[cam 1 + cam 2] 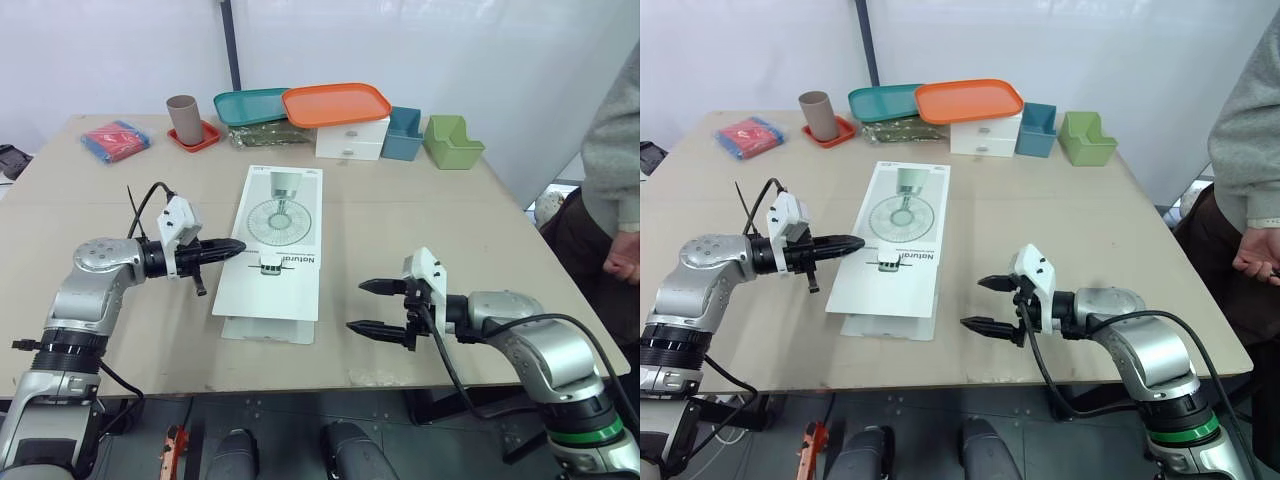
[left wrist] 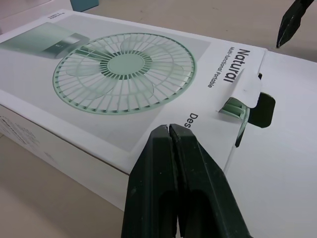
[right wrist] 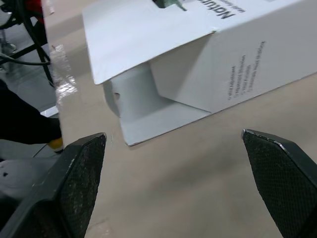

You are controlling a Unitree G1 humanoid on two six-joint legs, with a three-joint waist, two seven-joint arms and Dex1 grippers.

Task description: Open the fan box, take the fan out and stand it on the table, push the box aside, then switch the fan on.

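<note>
Here, both grippers flank the box's near end, seemingly set to open it.

The box [image 1: 275, 240] lies flat on the table [image 1: 430, 215] between the two grippers, print upward. Its long axis runs straight away from the robot, and the opening end points back toward it. The left gripper [image 1: 233, 247] has its fingers pressed together into one point. The box's top face lies right under that tip, and the hang tab [image 2: 242, 94] is just beyond it, so it probably means to pin the box or to poke. The right gripper [image 1: 357, 306] has its fingers spread wide and holds nothing. The box's near corner is near it, to its left, and not touching. Its spread fingers face the end flap [image 3: 133, 104], which already gapes a little, so a wide stance suits catching that flap.
</note>
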